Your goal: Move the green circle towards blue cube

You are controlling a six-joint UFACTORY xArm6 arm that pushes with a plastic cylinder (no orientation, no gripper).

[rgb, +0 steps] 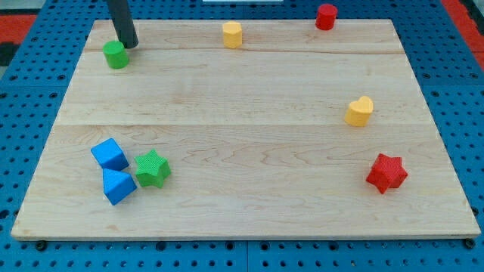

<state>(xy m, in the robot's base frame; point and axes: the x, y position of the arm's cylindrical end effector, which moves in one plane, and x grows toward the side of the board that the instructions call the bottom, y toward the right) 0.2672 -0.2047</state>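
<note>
1. Wooden board (249,219): pale, made of jointed planks, lying on a blue perforated surface (454,91). Its bottom edge is sitting nearest the camera. No brand, label or writing is showing anywhere on it.
2. Blue block, lower (118,186): angular, exact shape hard to tell, resting near the view's bottom left and touching the blue cube above it.
3. Blue cube (110,154): sitting just above the lower blue block, tilted on the board.
4. Green star (153,168): lying just to the right of the two blue pieces, touching or nearly touching the lower one.
5. Red star (386,173): resting alone at the view's lower right, well apart from the blue group.
6. Yellow heart (360,111): sitting at the view's right, above the red star and apart from it.
7. Green circle (116,54): a short cylinder standing near the view's top left, well apart from the blue cube, which is lying far below it toward the view's bottom.
8. My tip (131,45): the dark rod is coming down from the view's top edge, its end sitting just up and right of the green circle, touching it or nearly so. It is a bare rod, grasping nothing.
9. Yellow block (232,35): roughly hexagonal, standing at the view's top centre.
10. Red cylinder (326,17): standing at the board's far edge, top right.
</note>
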